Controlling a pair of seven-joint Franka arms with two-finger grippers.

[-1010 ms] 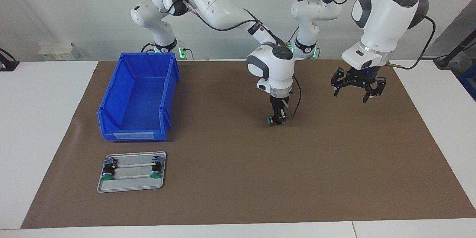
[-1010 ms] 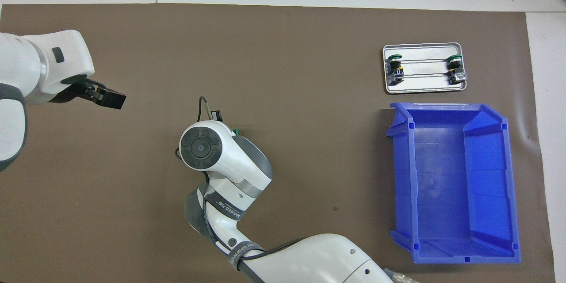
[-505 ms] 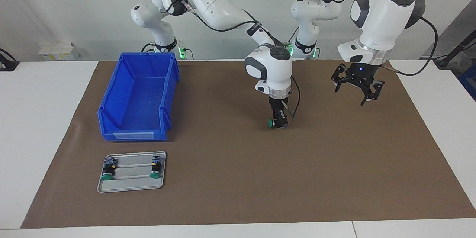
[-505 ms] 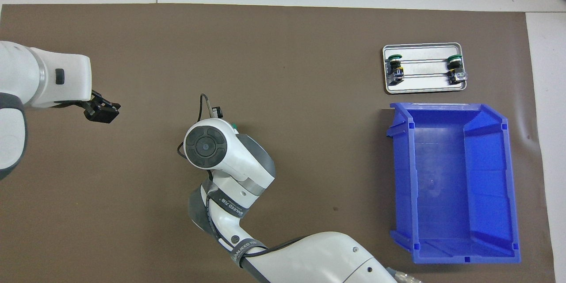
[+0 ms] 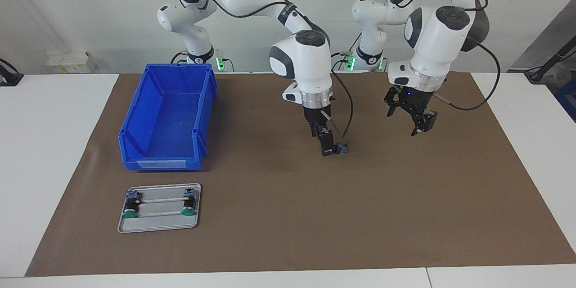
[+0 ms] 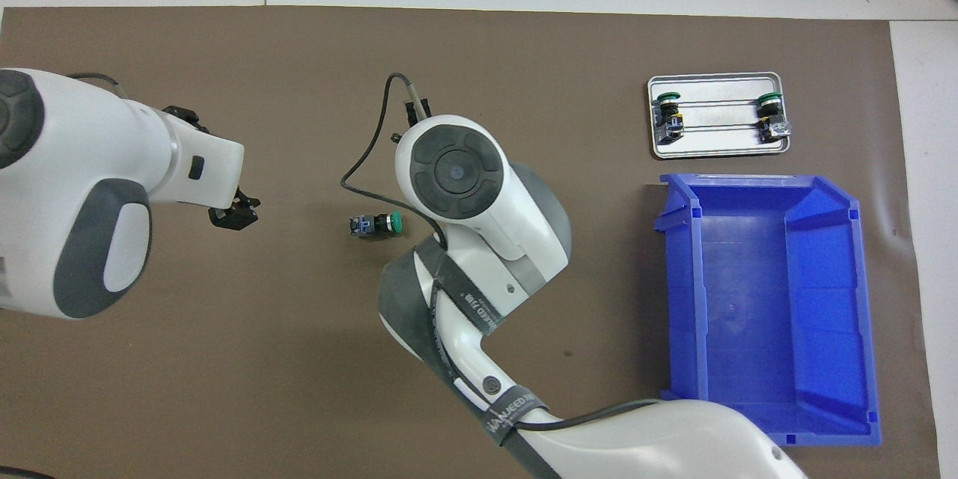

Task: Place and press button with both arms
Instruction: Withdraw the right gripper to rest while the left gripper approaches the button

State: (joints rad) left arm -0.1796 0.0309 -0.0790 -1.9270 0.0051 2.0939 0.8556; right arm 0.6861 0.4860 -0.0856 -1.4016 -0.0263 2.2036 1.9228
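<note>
The button [image 6: 376,224] lay on its side on the brown mat [image 5: 270,234], near the middle of the table. Its green cap pointed toward the right arm's end. The view from above showed the whole button with nothing around it. The view from across the table showed only its blue end, because the right gripper [image 5: 327,145] stood in front of the cap.

The right gripper hung well above the mat, near the button's cap end. It was loose and held nothing. It did not touch the button. From above it was hidden under its own white wrist.

The left gripper [image 5: 416,119] was up in the air over the mat, toward the left arm's end from the button. Its fingers were spread apart and it held nothing too.

A dark band [image 6: 509,408] on the right arm had white letters, but I could not read the whole word.

A small metal tray [image 5: 157,227] sat toward the right arm's end. Two more buttons lay in it on their sides, one [image 5: 130,209] at each end [image 5: 188,206]. A big blue bin [image 5: 135,121] stood just beside the tray, nearer to the robots. The bin had a clear label strip [image 5: 162,164] on its front, but no words could be read on it.

Only the view from across showed the green lights [image 5: 220,63] by the arm bases.
</note>
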